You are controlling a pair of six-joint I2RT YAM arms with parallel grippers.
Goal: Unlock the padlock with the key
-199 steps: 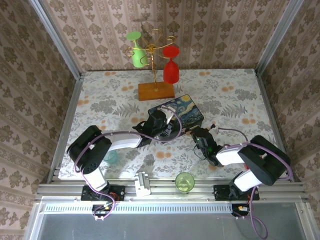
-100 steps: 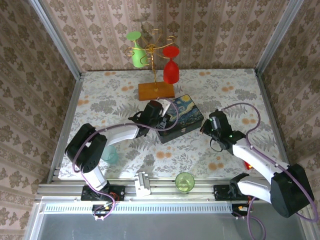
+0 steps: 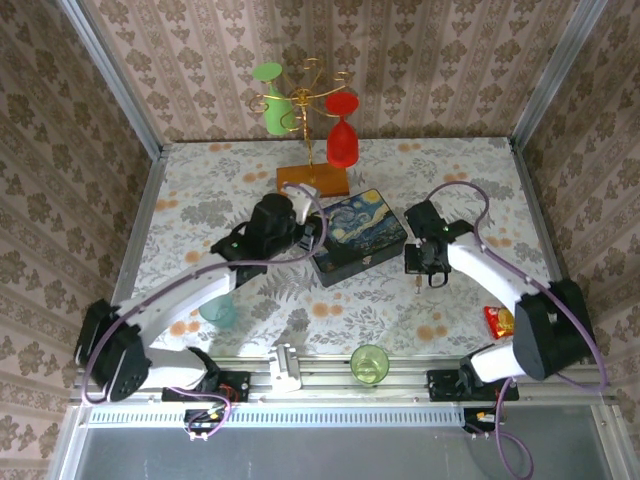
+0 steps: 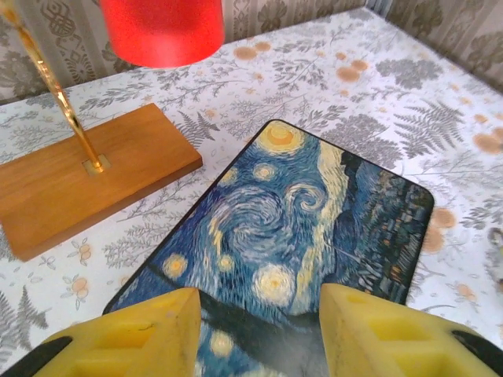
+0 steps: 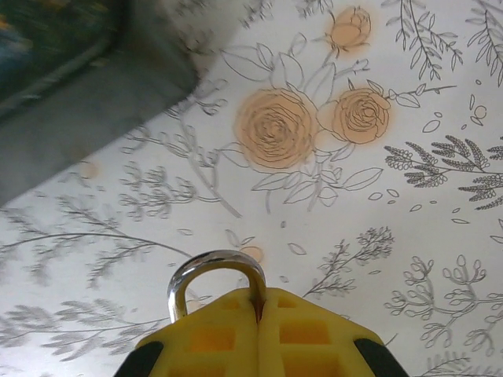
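The right pincer [image 5: 259, 308] is closed tight on the padlock [image 5: 217, 257] and holds it just above the flower-printed table [image 5: 377, 196]. Only the thin silver shackle loop pokes out past the yellow pads, and the lock body is hidden beneath them. Seen from above, this pincer [image 3: 425, 262] hangs just off the right end of a dark starry-night box [image 3: 362, 233]. The left pincer [image 4: 255, 334] hovers over the lid of that box, its yellow fingers [image 4: 134, 338] moderately apart with nothing between them. Where the key lies cannot be told. Several things could go wrong from here. With the lock body covered, the keyhole is probably hidden beneath the pads, so a key may find no way in unless the grip is changed. The hold on so small and smooth a thing looks shallow, and a push or twist from a key could turn the lock in the pads or squeeze it out onto the table. The empty left pincer has yet to take up a key, and a small flat thing on busy patterned cloth is likely hard to pinch. A wooden stand base [image 4: 71, 181] and a red glass [image 4: 161, 27] sit close by, so a wide swing could knock them. The two arms could also bump when they meet beside the box.
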